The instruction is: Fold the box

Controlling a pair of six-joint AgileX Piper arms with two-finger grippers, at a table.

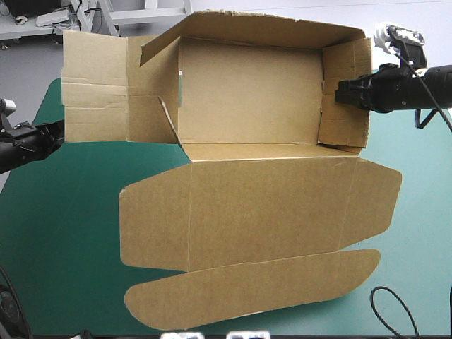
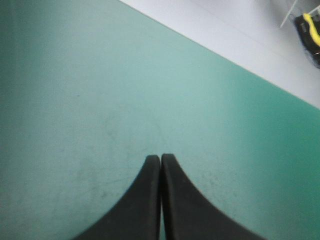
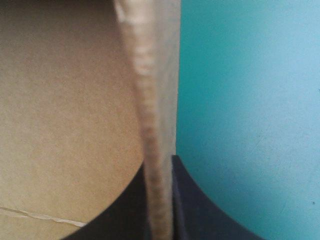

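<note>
Right hand [image 3: 160, 167] grips the raised right wall of the box [image 3: 65, 115].

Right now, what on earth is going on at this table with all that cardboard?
Two robot arms are partway through folding a brown box. The right hand is shut on its raised right-side wall. The far wall is up too, but the left-side flaps are spread out and the lid sticks out above the teal-green cover. The left hand is shut, holding nothing, off to the left over bare cover.
</note>
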